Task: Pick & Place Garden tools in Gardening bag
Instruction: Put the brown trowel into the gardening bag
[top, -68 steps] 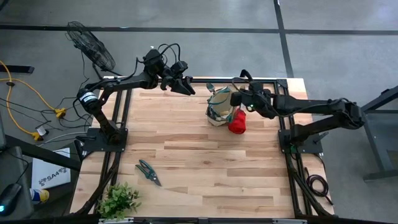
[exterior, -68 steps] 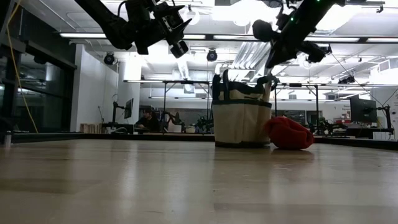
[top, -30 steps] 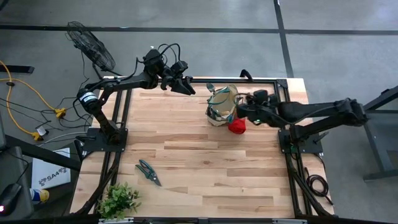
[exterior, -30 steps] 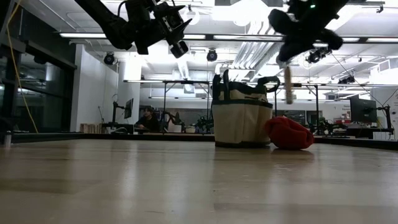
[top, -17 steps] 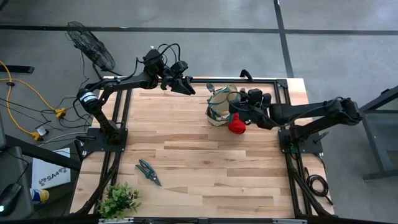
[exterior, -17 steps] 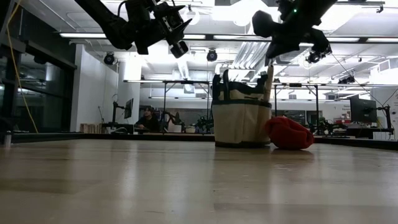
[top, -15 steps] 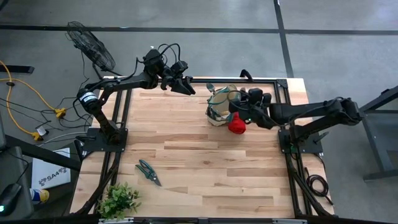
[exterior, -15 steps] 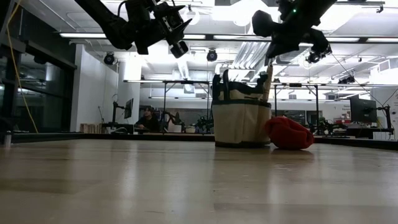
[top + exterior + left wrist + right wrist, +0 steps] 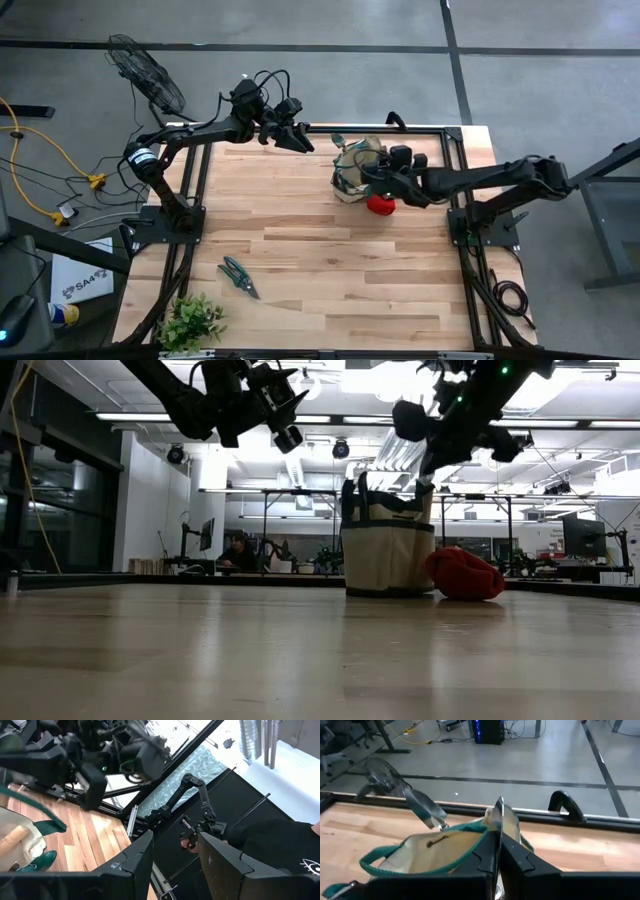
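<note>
Over the gardening bag, at the far edge of the table, we are working the right gripper, its fingers pressed onto a thin flat metal blade that is standing upright between them in the right wrist view and pointing down toward the bag's open mouth. Which tool the blade belongs to we cannot tell. We are holding the left gripper raised off to the bag's left, above the table's far edge, its fingers spread with nothing between them.

Judging from how things lie, we are partway through. One metal tool head is already sticking up out of the bag, and the blade we are gripping looks close to going in. The red cloth bundle is lying on the table, touching the bag's side nearest the right arm's base. One pair of pruning shears is lying well apart from the bag, toward the near left corner, close to a leafy plant that is no part of the job.

Room is tight around the bag: it is sitting just beside the dark frame rail along the far edge. The broad middle of the table between the bag and the shears is giving us free passage.
</note>
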{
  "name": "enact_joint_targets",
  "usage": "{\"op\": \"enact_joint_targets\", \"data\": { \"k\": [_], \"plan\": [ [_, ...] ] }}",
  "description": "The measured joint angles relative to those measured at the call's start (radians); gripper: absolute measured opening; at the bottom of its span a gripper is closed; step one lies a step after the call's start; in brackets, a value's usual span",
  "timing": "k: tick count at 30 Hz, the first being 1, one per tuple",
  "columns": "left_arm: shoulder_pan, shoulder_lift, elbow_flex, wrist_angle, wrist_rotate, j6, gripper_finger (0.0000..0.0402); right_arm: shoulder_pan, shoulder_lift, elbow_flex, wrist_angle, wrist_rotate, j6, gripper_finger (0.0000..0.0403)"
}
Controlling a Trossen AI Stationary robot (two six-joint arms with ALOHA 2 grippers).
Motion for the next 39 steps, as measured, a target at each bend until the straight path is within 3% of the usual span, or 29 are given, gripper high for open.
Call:
{"op": "enact_joint_targets", "data": {
  "k": [12,23,31,39],
  "plan": [
    [0.0,0.0,0.0,0.0,0.006,-0.001,0.0152,0.0,0.048,0.0,-0.107,0.002,0.08,0.0003],
    [0.0,0.0,0.0,0.0,0.008,-0.002,0.0152,0.0,0.03,0.0,-0.145,0.01,0.042,0.0003],
    [0.0,0.0,0.0,0.0,0.007,-0.002,0.0152,-0.028,0.022,0.0,-0.141,-0.052,-0.008,0.0003],
    [0.0,0.0,0.0,0.0,0.003,-0.003,0.0152,-0.06,0.022,0.0,-0.151,-0.1,0.145,0.0003]
  ]
}}
